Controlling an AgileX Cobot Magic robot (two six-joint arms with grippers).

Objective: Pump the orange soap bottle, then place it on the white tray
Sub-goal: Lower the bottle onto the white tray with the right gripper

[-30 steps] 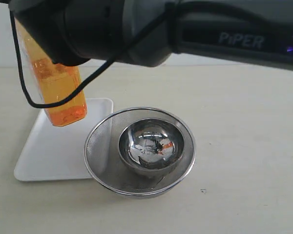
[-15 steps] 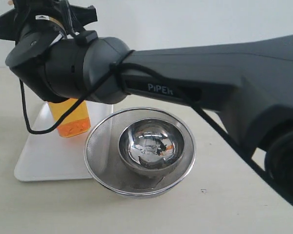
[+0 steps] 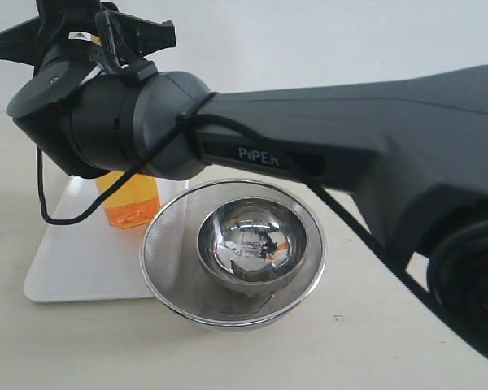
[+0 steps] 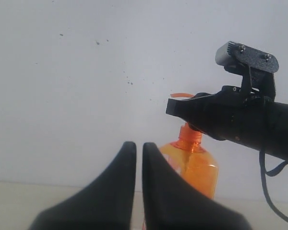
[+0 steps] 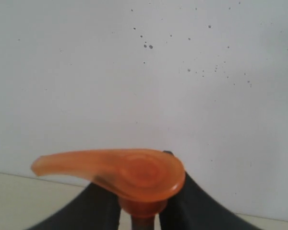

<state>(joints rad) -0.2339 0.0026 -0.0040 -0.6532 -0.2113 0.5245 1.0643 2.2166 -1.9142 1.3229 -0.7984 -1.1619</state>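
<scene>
As was observed, the right gripper (image 5: 139,213) was clamped on the neck of the orange soap bottle (image 3: 132,205) — held upright over a far corner of the white tray (image 3: 73,272); the left gripper (image 4: 138,163) was closed, empty.

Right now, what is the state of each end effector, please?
Left end effector: closed, holding nothing.
Right end effector: closed on the bottle, just under its pump head.

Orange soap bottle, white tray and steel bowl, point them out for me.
orange soap bottle (image 3: 132,207): exterior view, visible lower body.
white tray (image 3: 77,264): exterior view, bare front floor.
steel bowl (image 3: 252,244): exterior view, shiny inside.
</scene>
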